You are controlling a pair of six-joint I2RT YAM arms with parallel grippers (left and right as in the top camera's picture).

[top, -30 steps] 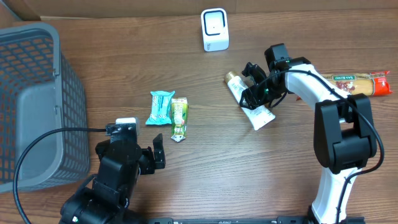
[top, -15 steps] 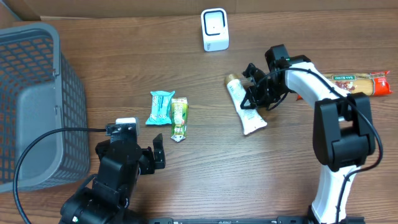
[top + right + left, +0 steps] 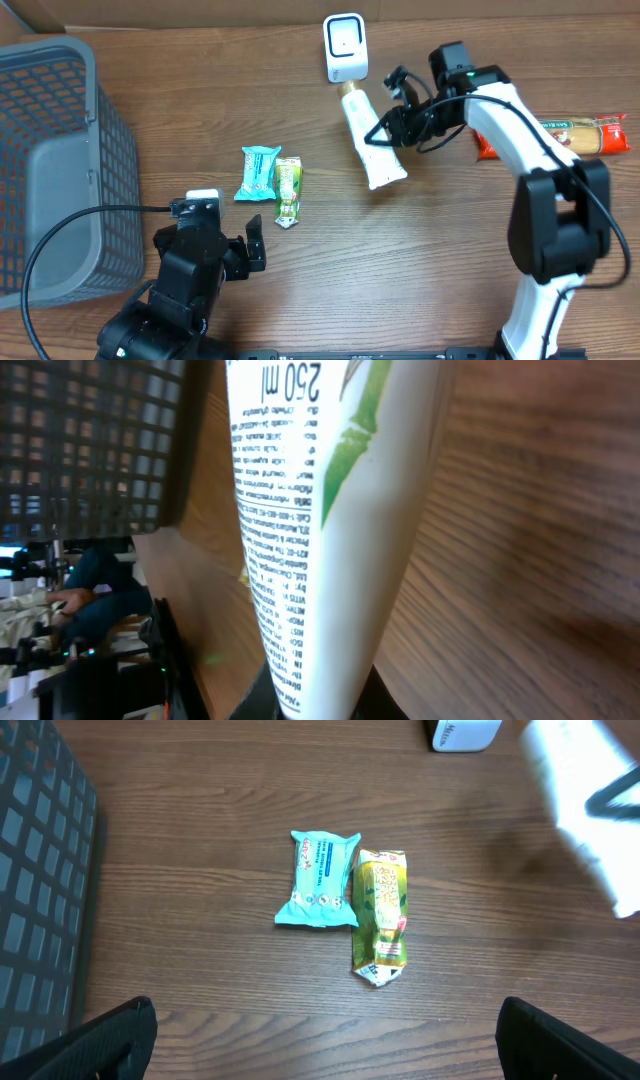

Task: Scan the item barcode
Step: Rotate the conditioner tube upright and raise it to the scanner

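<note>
Right arm: rises from the near right edge of the surface (image 3: pixel 450 270), then bends left at its white forearm, so the wrist points left toward the middle of the far side. The right tool (image 3: pixel 392 128) is clamped on a white tube (image 3: pixel 368 140), gripping it from the side around mid-body. The tube lies slanted, with its gold cap at the far end just in front of the white scanner (image 3: pixel 345 47) and its flat crimped end toward the near side. The overhead view does not show whether the tube rests on the surface. In the right wrist view, the tube (image 3: pixel 320 510) fills the frame, showing small black print and a green stripe.

Left arm: folded low at the near left edge. The left tool (image 3: pixel 328 1020) has its jaws spread wide with nothing between them.

Surroundings: a teal packet (image 3: pixel 259 172) and a green packet (image 3: pixel 288 190) lie side by side, touching, beyond the left tool and well apart from the tube. A grey basket (image 3: pixel 60 170) sits at the left edge. A long red-ended packet (image 3: pixel 565 135) lies at the right edge, partly behind the right forearm.
</note>
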